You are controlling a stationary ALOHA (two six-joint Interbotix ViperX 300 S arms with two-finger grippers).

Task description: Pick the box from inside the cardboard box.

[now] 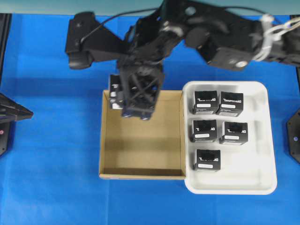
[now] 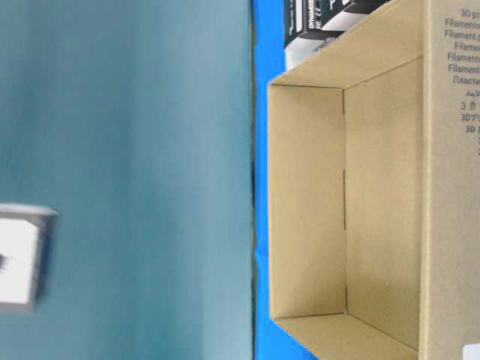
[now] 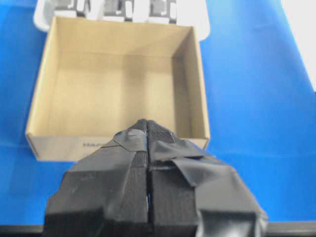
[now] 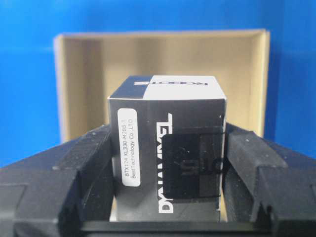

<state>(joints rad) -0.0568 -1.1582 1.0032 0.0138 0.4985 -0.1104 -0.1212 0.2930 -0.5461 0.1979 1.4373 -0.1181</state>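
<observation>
One box (image 4: pixel 168 158) clamped in right pincer (image 4: pixel 165 173) above cardboard box (image 4: pixel 79 89)

Light falls bright and even from above on my blue table cover (image 1: pixel 51 140), with little glare. In the overhead view my right arm (image 1: pixel 220 37) is smeared with motion blur, and it throws a soft shadow on the cover along the far edge. Inside the cardboard box (image 1: pixel 140 174) the near and left walls shade the floor. The table-level view lies turned on its side; a pale blurred block (image 2: pixel 22 259) sits at its left edge, out of focus. In my left wrist view the taped fingers (image 3: pixel 123 197) are soft, close to the lens. My right wrist view is sharp on the box (image 4: pixel 168 148); its print reads clearly.
</observation>
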